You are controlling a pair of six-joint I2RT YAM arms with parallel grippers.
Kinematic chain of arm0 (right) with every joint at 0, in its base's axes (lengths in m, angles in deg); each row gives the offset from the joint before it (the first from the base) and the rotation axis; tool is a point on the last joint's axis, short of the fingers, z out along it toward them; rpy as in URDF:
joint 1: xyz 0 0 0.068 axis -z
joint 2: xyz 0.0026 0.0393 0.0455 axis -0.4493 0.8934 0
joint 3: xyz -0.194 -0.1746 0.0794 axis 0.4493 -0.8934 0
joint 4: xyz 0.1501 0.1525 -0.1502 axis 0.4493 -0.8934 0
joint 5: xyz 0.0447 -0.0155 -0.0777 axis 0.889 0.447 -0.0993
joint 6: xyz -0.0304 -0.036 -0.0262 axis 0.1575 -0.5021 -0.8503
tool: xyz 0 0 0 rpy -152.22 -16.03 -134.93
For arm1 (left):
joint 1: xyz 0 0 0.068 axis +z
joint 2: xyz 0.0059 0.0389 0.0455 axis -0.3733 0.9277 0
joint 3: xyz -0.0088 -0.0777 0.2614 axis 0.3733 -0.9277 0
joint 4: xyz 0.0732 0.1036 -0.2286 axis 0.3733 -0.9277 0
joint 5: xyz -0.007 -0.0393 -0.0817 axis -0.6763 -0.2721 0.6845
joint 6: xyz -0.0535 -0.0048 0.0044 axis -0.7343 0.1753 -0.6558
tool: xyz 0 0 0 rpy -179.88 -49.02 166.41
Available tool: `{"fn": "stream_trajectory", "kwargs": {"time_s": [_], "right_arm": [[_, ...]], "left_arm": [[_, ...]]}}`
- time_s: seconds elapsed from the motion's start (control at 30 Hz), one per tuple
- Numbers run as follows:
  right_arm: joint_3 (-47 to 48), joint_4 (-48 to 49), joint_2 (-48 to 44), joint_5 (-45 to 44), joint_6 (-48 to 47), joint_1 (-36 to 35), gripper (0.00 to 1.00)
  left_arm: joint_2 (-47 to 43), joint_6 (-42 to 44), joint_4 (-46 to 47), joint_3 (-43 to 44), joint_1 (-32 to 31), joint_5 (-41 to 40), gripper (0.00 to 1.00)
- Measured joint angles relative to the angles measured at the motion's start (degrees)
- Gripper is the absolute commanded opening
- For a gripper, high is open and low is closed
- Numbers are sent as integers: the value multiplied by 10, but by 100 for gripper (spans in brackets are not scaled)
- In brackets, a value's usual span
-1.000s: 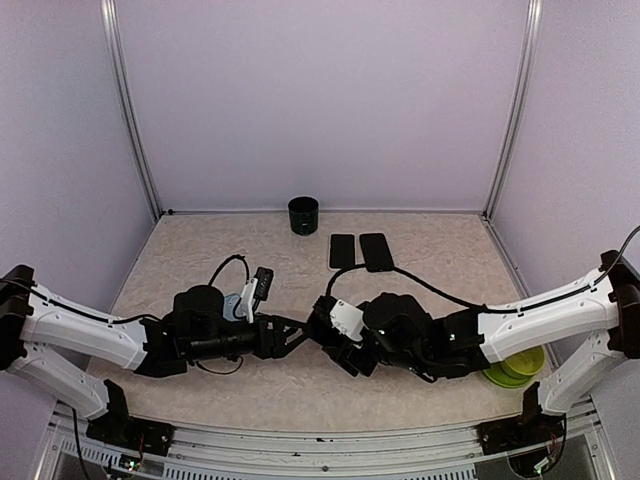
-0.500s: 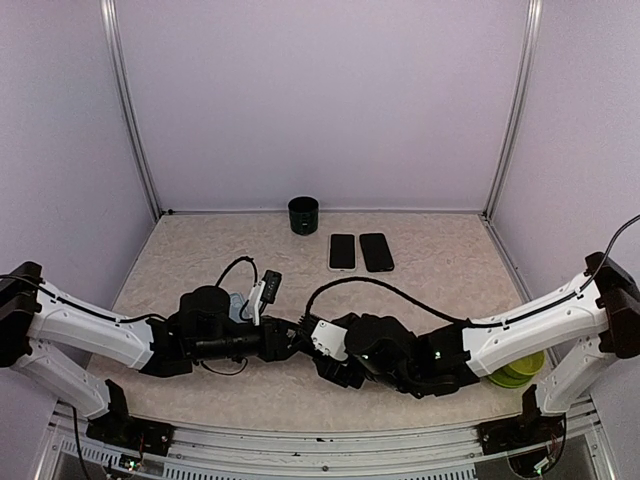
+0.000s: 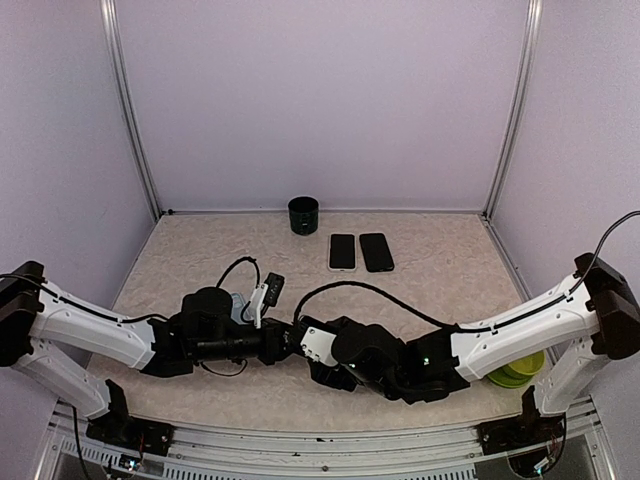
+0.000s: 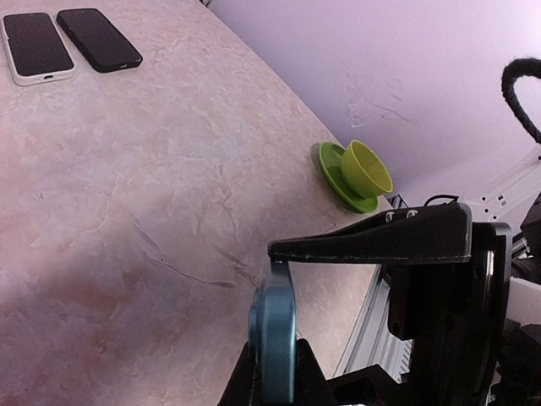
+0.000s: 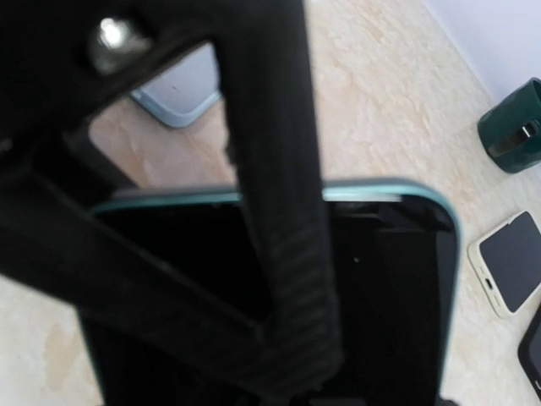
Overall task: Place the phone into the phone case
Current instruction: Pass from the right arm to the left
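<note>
Mid-air regrasp of the phone, case not yet engaged.
Left gripper (image 4: 272,309) is clamped on the thin edge of the teal-rimmed phone (image 5: 389,279), which is held off the table (image 4: 127,169) between the arms. Right gripper (image 3: 312,350) stands wide and seems to hold it across its width. The pale blue piece (image 5: 179,91) lying just beyond is probably the phone case. Next: one gripper lets go, then the phone is squared over the case and pressed in. White-rimmed handset (image 3: 342,251) and black handset (image 3: 376,252) lie far back.
</note>
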Motion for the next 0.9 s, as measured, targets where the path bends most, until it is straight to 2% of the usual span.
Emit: {"fn": "stream_trajectory", "kwargs": {"time_s": [0.13, 0.33, 0.47, 0.67, 0.9], "right_arm": [[0, 0, 0, -2, 0, 0, 81], [3, 0, -1, -29, 5, -2, 99], [2, 1, -13, -57, 17, -2, 100], [-31, 26, -84, -91, 53, 0, 100], [-64, 36, -179, -70, 121, 23, 100]], "left_arm": [[0, 3, 1, 0, 0, 0, 0], [-4, -12, -4, 0, 0, -17, 0], [-28, -12, -6, -5, 0, -36, 0], [-90, -11, -5, -28, -1, -73, 0], [-146, 1, -7, -39, -1, -114, 0]]}}
